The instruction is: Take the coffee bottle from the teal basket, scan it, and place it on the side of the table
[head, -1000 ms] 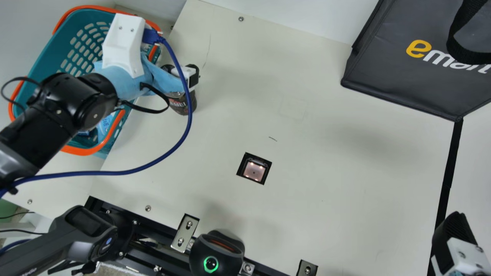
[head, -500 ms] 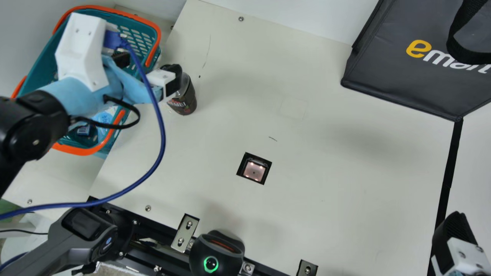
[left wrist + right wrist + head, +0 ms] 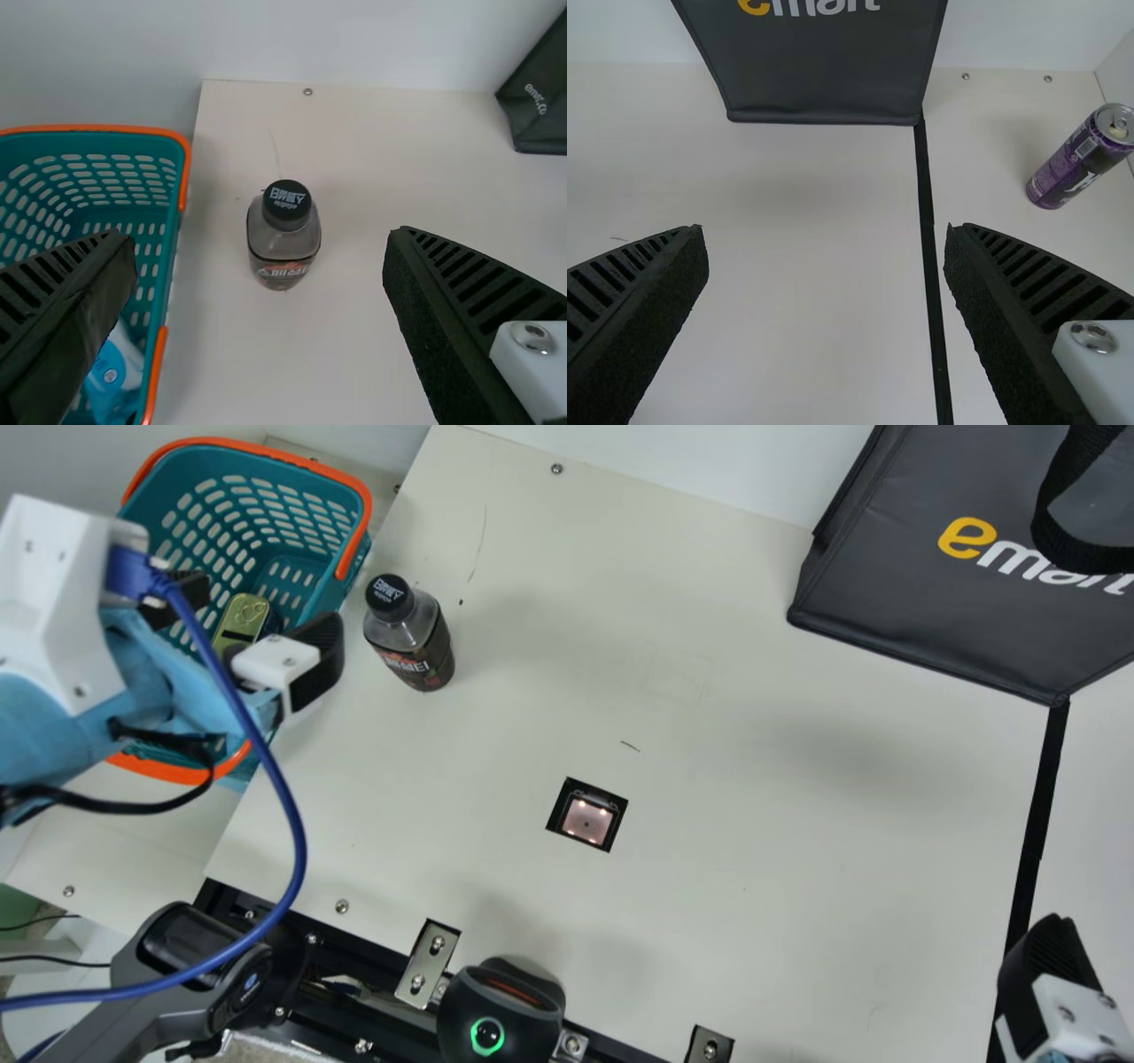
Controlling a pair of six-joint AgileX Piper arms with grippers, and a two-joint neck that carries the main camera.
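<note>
Your basket (image 3: 252,450) sits left, the bottle (image 3: 412,642) beside it on the table (image 3: 753,779). Your bag (image 3: 921,615) is back right, a can (image 3: 1076,164) near it; nearer you, between basket and bag, is the scan window (image 3: 586,821).

The dark bag (image 3: 824,75) reads "emart"; print on the coffee bottle (image 3: 409,633), cap and label, seems too small to read.

Lab-type mock shop checkout, teal basket (image 3: 190,460), scanner window (image 3: 587,822) in tbl (image 3: 753,735), dk bag (image 3: 904,593)
</note>
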